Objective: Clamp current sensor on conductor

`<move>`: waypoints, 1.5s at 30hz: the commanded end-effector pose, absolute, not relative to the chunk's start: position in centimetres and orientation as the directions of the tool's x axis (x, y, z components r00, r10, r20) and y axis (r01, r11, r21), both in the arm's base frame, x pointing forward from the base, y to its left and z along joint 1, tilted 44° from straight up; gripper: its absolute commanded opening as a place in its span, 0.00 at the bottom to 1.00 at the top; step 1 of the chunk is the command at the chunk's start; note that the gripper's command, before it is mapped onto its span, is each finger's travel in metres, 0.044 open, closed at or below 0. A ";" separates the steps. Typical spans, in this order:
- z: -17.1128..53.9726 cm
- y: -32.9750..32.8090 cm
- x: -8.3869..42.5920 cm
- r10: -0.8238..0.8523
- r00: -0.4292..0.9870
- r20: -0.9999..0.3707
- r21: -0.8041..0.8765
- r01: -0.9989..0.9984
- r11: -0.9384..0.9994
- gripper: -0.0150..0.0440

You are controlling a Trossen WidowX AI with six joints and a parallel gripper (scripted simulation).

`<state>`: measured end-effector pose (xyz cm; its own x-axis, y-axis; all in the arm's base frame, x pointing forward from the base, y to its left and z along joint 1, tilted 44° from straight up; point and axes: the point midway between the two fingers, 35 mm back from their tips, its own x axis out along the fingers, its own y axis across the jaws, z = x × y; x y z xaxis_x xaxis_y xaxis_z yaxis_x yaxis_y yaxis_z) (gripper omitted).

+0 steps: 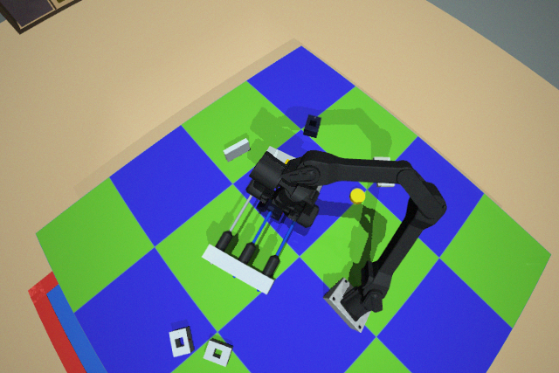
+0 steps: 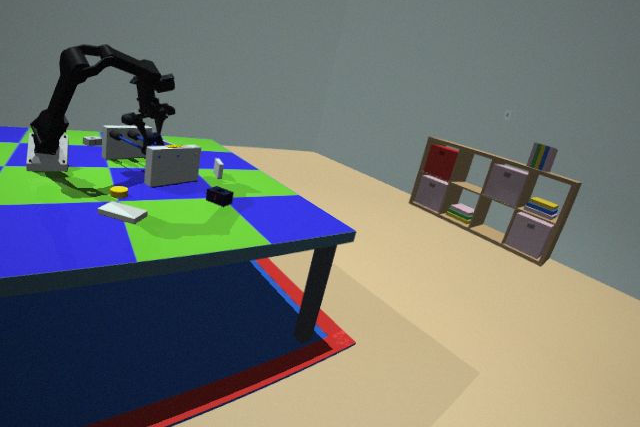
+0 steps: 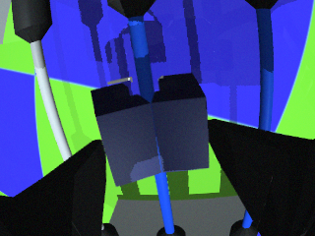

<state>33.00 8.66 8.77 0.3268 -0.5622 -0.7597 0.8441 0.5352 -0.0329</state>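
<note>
A dark split sensor point(image 1: 269, 210) point(image 2: 154, 140) point(image 3: 183, 133) sits at the middle blue wire of three, between two upright white boards, around the centre of the table point(image 1: 189, 224) point(image 2: 341, 237). The gripper point(image 1: 274, 213) point(image 2: 151, 137) point(image 3: 156, 138) has closed on the sensor, one finger against each half. Seen from the wrist, the middle wire point(image 1: 261, 229) point(image 3: 164, 197) passes in at one end and out at the other; a thin seam shows between the halves. Whether the latch has caught cannot be seen, nor can the arrow or the LOAD lettering be read.

The step in hand looks like the squeeze. Next should come firm, level pressure until the seam shuts, then release and a straight lift, without dragging the wire.

Farther out, a black block point(image 1: 312, 126) point(image 2: 219, 196) lies towards the table corner nearest the exterior camera. A yellow disc point(image 1: 357, 196) point(image 2: 118, 191) lies inward from the table edge nearest that camera.
</note>
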 end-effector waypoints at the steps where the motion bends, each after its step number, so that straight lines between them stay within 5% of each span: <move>1: 8.8 8.7 33.0 -0.562 0.327 -0.760 -0.031 0.845 0.534 0.25; 14: 8.8 8.7 33.1 -0.571 0.310 -0.760 -0.046 0.851 0.523 0.25; 33: 8.3 9.1 34.4 -0.681 0.108 -0.724 -0.224 0.898 0.380 0.25; 45: 8.5 8.9 34.1 -0.664 0.148 -0.733 -0.194 0.890 0.412 0.79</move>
<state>34.09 8.91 8.40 0.1450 -0.6651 -0.7326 0.8923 0.4078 -0.1935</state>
